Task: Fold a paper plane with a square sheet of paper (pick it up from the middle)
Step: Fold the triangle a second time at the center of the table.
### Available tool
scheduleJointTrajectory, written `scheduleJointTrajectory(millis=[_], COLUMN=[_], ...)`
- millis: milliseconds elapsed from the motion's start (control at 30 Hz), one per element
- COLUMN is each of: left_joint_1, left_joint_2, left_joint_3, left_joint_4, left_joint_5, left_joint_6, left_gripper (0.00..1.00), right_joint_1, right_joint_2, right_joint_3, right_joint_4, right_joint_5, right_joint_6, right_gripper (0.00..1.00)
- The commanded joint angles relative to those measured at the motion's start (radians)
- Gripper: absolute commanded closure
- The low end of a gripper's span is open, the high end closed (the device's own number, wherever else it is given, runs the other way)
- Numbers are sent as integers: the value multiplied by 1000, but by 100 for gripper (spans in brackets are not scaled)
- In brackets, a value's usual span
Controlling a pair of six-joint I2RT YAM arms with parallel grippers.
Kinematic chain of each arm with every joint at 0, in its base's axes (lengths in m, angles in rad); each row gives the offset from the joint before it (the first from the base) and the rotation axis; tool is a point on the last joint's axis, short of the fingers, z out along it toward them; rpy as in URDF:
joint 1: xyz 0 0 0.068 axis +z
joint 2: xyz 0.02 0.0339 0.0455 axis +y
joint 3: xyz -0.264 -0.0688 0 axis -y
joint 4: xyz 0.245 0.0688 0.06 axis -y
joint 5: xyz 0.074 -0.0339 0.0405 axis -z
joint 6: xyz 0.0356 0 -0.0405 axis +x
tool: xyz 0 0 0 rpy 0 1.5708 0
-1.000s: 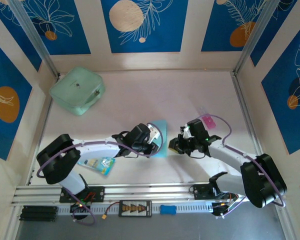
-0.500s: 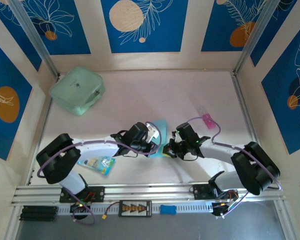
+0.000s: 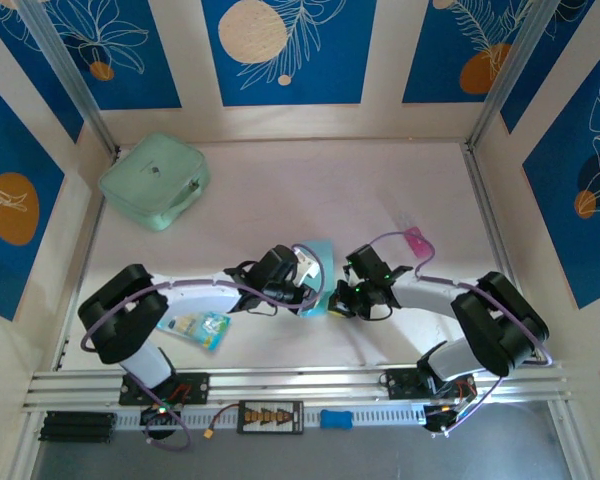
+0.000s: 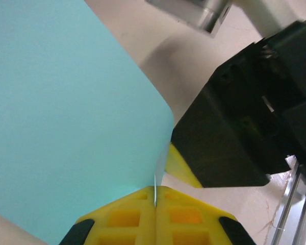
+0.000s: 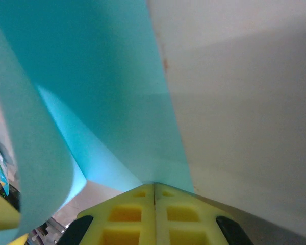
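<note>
sheet [image 3: 316, 250]: thin, plain, light blue
shape: bowed, one side curling over in a loose roll
place: mid desk [image 3: 280, 190], toward the near edge
hold: edges pinched by left hand [image 4: 154, 196] and right hand [image 5: 153, 191]

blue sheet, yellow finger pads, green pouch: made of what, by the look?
Blue sheet: thin matte paper, it seems; it curls softly, with a fine clean edge. Yellow finger pads: probably moulded rubber or soft plastic, matte, with square recesses. Green pouch: perhaps fabric or vinyl; rounded, slightly puffy, too small to be sure.

Blue floral wall panels [image 3: 325, 60] around pale table [image 3: 280, 190]
</note>
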Motion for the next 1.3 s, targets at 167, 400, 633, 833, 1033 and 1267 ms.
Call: scheduleJointTrajectory(millis=[167,400,633,833,1033,1267], left_joint_1=[11,12,16,18,18,16], left_joint_2=[37,24,16,22,19,31], left_joint_3=[22,18,13,16,19,17], left_joint_4=[40,25,23,18,16,40], left_joint_5=[43,4,-9,-4,4,24], left_joint_6=[-53,-55,-60,-58,-60,-79], left_gripper=[100,100,100,100,100,100], right_joint_1=[-38,-37,-17,-13,-18,-23], right_joint_2=[-68,-79,1,70,15,-15], right_joint_3=[-21,-39,-59,-35,-35,-61], right_joint_4=[-37,79,202,70,-46,-76], right_joint_5=[-52,-62,-61,-5,17,8], right_joint_6=[-47,30,87,48,-6,-5], right_gripper=[96,95,95,96,96,96])
